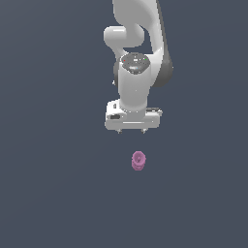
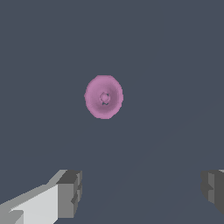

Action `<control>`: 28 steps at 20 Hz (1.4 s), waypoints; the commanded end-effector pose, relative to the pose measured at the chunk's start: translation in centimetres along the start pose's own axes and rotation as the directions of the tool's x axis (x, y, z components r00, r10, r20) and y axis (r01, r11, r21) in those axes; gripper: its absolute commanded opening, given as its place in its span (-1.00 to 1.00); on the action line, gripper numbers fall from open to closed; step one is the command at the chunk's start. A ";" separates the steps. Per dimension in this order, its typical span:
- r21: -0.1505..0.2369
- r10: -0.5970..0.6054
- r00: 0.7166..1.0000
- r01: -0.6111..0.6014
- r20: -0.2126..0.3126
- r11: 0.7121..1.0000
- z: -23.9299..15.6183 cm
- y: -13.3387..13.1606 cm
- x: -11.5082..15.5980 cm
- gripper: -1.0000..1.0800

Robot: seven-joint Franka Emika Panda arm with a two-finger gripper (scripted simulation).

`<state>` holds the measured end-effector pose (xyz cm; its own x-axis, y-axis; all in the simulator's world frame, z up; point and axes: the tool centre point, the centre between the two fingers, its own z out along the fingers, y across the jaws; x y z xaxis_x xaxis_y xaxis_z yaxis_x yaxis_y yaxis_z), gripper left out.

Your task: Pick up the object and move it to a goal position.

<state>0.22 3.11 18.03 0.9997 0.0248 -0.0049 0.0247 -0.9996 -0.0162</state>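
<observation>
Arm (image 1: 140,53) hung down from the top of the exterior view, white, wrist pointed downward. Gripper (image 1: 131,131) sat at its lower end; in that view only two short finger stubs showed under the white hand body, one toward each side.

Object (image 1: 138,161) was a small pink-purple ridged cylinder, lying on the dark grey-blue floor (image 1: 53,193). In the exterior view it appeared below the gripper in the picture and slightly toward that view's right of the hand's centre, clearly apart from it. No contact between object and fingers.

Wrist view: object (image 2: 103,96) was seen from above, as a round pink disc with a hollowed centre and a small dark spot in the middle. Two grey finger pads (image 2: 70,193) showed at the frame edge, one on each side, with a wide gap of bare floor (image 2: 175,65) between them. Jaws were spread wide, released, holding nothing. Gripper midpoint (image 2: 141,190) lay on empty floor.

Object was not between the jaws: it lay ahead of the line joining the pads, well apart from both, and nearer the pad with the white link behind it.
</observation>
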 end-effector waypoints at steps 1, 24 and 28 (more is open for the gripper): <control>0.001 0.000 1.000 0.000 0.000 1.000 0.0 0.0 0.0 0.92; 0.002 0.252 0.968 -0.252 0.000 0.968 2.4 -1.1 2.6 0.92; 0.001 0.348 0.938 -0.348 0.000 0.938 3.5 -1.6 3.5 0.92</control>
<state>3.32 4.69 14.97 0.9577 -0.2875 -0.0097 -0.2876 -0.9576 -0.0150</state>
